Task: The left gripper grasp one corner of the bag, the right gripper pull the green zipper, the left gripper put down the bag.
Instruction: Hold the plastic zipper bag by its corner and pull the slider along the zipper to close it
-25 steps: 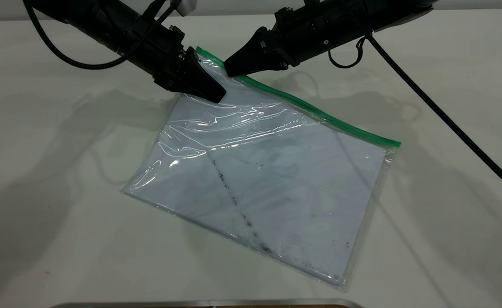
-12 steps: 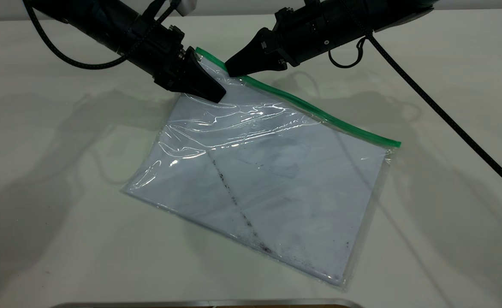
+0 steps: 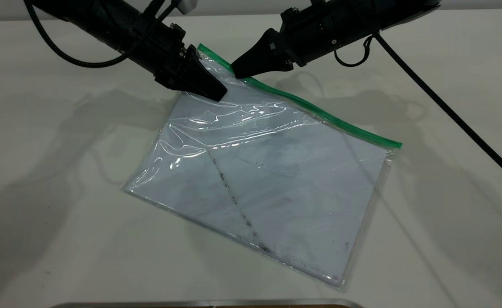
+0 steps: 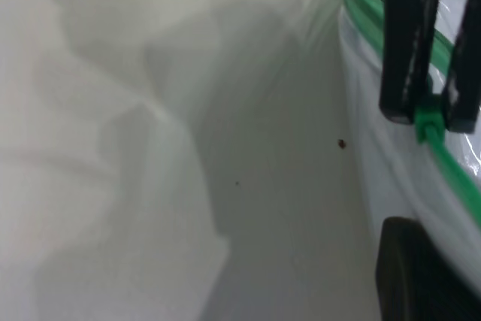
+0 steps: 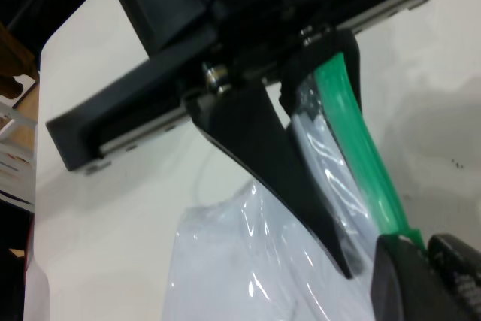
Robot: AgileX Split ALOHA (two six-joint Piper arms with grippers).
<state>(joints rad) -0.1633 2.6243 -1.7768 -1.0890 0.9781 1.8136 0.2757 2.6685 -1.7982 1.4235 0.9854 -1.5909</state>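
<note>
The bag [image 3: 276, 179] is a clear pouch with white paper inside, lying on the white table with its far left corner lifted. My left gripper [image 3: 219, 94] is shut on that corner, just below the green zipper [image 3: 319, 112]. My right gripper [image 3: 237, 73] is shut on the zipper's slider tab, close beside the left gripper. In the left wrist view the right gripper's fingers [image 4: 409, 50] pinch the green tab [image 4: 428, 122], and one of my own fingers [image 4: 421, 276] shows. In the right wrist view my fingers [image 5: 406, 280] clamp the tab at the strip's [image 5: 353, 140] end.
The right arm's black cable [image 3: 447, 113] runs across the table at the right. A metal edge [image 3: 199, 303] lies along the near side of the table. Bare tabletop [image 3: 54, 192] lies left of the bag.
My right gripper has shifted slightly to the right along the green strip with the slider. The held corner and the left gripper have barely moved.
</note>
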